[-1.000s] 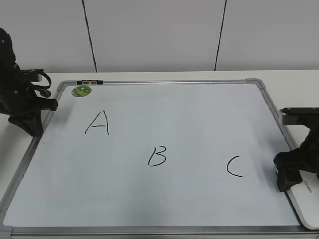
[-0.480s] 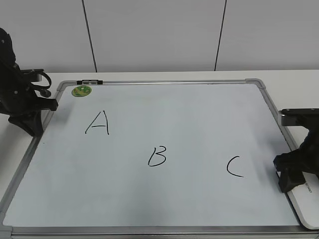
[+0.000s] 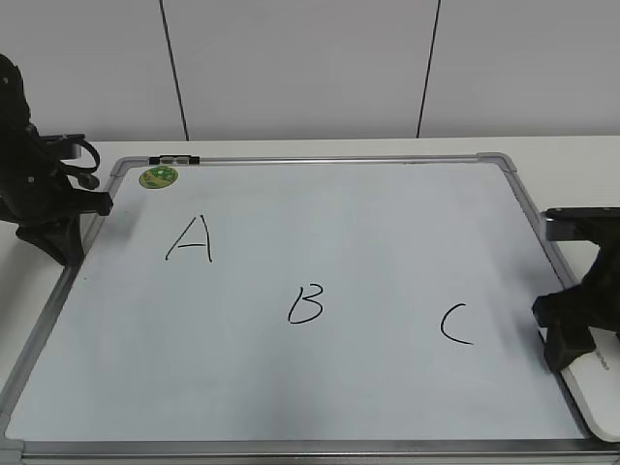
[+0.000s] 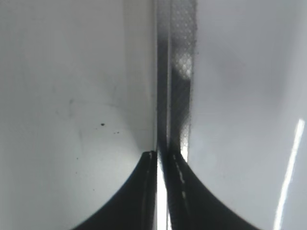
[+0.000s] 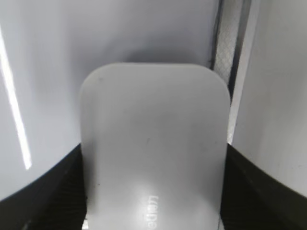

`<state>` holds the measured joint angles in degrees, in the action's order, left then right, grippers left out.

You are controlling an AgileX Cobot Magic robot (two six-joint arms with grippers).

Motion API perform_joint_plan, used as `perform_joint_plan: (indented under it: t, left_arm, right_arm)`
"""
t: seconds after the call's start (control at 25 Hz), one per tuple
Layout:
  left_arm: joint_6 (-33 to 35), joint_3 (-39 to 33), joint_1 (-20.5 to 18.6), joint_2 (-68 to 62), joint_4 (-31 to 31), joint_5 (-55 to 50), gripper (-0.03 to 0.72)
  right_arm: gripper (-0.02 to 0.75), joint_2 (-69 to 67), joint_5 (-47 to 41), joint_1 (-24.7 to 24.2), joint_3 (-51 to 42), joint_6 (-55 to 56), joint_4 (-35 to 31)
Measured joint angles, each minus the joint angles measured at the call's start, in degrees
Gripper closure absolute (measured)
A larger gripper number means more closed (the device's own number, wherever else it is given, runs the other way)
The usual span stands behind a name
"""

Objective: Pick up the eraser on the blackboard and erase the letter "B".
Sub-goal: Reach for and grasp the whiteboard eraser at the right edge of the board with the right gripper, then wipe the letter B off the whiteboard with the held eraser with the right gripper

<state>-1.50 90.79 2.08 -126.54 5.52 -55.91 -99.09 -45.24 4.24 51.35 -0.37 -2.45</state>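
The blackboard [image 3: 387,223] lies flat on the table, with the black letter "B" [image 3: 305,303] near its middle. The white eraser [image 3: 598,389] lies at the board's right edge, near the front corner. My right gripper [image 3: 568,339] stands over its far end. In the right wrist view the eraser [image 5: 153,105] fills the gap between the two black fingers, which touch its long sides; the gripper [image 5: 153,149] is shut on it. My left gripper [image 3: 60,240] is shut and empty over the board's left frame [image 4: 180,72], its tips [image 4: 161,155] almost together.
A black "A" [image 3: 190,239] is left of the "B" and a black "C" [image 3: 455,325] right of it, near the right gripper. A round green magnet [image 3: 158,177] and a dark clip [image 3: 175,159] sit at the board's far left corner. A white wall stands behind.
My right gripper has closed on the eraser. The left arm and the letters have not changed.
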Motion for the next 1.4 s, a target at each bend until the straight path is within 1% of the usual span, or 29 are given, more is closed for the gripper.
perform_joint_plan:
  t: [0.2,0.36,0.44,0.52,0.68,0.84,0.96,1.2,1.4]
  left_arm:
    - [0.00,0.00,0.00,0.00,0.17,0.00,0.639]
    - [0.00,0.00,0.00,0.00,0.42,0.00,0.639]
    - [0.00,0.00,0.00,0.00,0.42,0.00,0.639]
    - [0.10,0.00,0.00,0.00,0.42,0.00,0.639]
    - [0.10,0.00,0.00,0.00,0.44,0.00,0.639]
    - [0.10,0.00,0.00,0.00,0.55,0.00,0.639]
    - [0.10,0.00,0.00,0.00,0.55,0.00,0.639]
    - [0.10,0.09,0.00,0.00,0.55,0.00,0.639]
    - [0.10,0.09,0.00,0.00,0.58,0.00,0.636]
  right_arm:
    - [0.213,0.00,-7.35,0.00,6.94,0.00,-0.64]
    - [0.213,0.00,-11.03,0.14,11.75,0.00,-1.29]
    - [0.213,-0.04,-12.26,1.11,13.91,0.00,-1.41]
    - [0.213,-0.88,-13.75,3.33,16.80,-0.10,-1.41]
    - [0.213,-5.72,-17.00,9.74,23.87,-0.11,-1.41]
    - [0.213,-12.04,-19.34,15.61,32.75,-0.11,-1.41]
    - [0.213,-17.36,-20.79,19.01,39.70,-0.20,-1.51]
    - [0.214,-26.26,-22.18,23.48,49.31,-0.22,-1.51]
    - [0.213,-31.48,-22.55,25.20,53.11,-0.22,-1.74]
